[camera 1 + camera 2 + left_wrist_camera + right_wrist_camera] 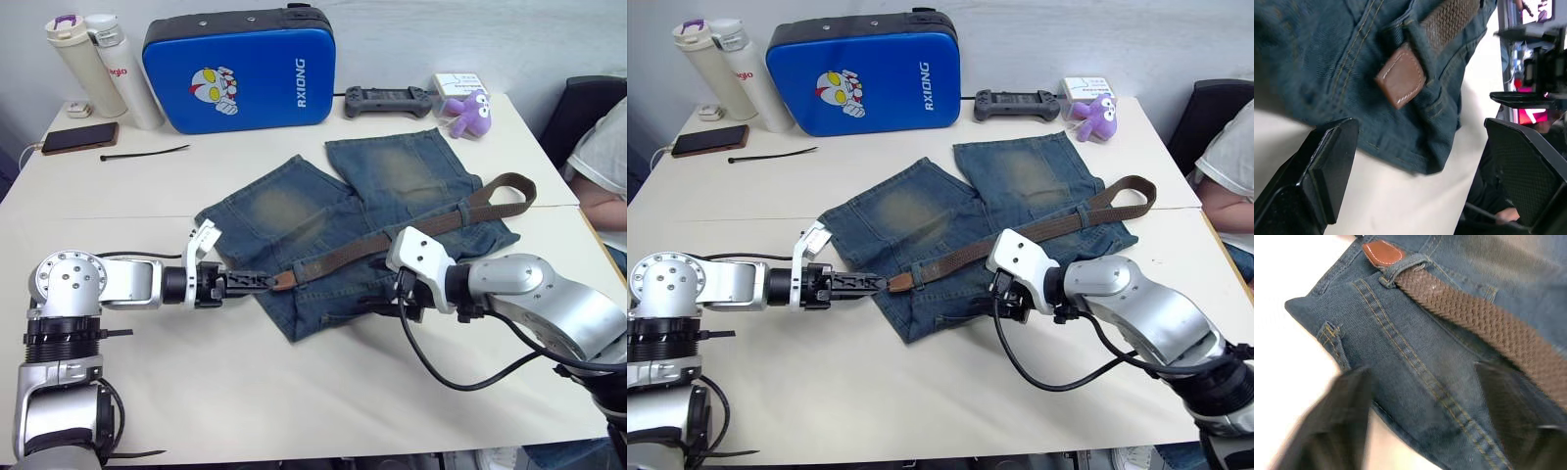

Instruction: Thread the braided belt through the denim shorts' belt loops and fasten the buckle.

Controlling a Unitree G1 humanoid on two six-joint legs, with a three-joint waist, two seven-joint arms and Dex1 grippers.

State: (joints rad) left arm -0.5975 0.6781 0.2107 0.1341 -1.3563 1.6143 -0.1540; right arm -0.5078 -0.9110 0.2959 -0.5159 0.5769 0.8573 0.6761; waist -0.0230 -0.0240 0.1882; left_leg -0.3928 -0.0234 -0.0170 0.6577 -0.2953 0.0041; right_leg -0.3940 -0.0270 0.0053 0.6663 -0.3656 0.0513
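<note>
Faded blue denim shorts point(362, 230) with pale worn patches on both legs lie flat at the middle of the smooth cream table point(294, 392) and serve as the landmark. Far to their left stand two tall cylindrical bottles point(98, 64), beside a flat dark phone point(80, 137) and a thin black cable tie point(142, 153). Behind the shorts lies a padded glossy blue case point(240, 73) printed with a cartoon figure. At the shorts' left edge the left gripper point(257, 281) points at the tan leather tip point(1400, 78) of the long, dark brown braided belt point(392, 240); its black textured fingers point(1322, 166) are spread wide, one to each side of the tip, without touching it. The tip, smooth with pale stitching, has emerged from a narrow denim belt loop point(1422, 41) on the waistband, and the coarse woven strap runs from there across the shorts to their right edge, where it folds back in a loop. Over the shorts' near middle the right gripper point(1422, 406) hovers with its dark fingers well apart above the stitched denim, just beside the strap. Behind the shorts to the right lie a dark grey game controller point(388, 100) and a plush purple octopus toy point(470, 113). At the far right sits a person point(602, 166) in a pale sleeve.
</note>
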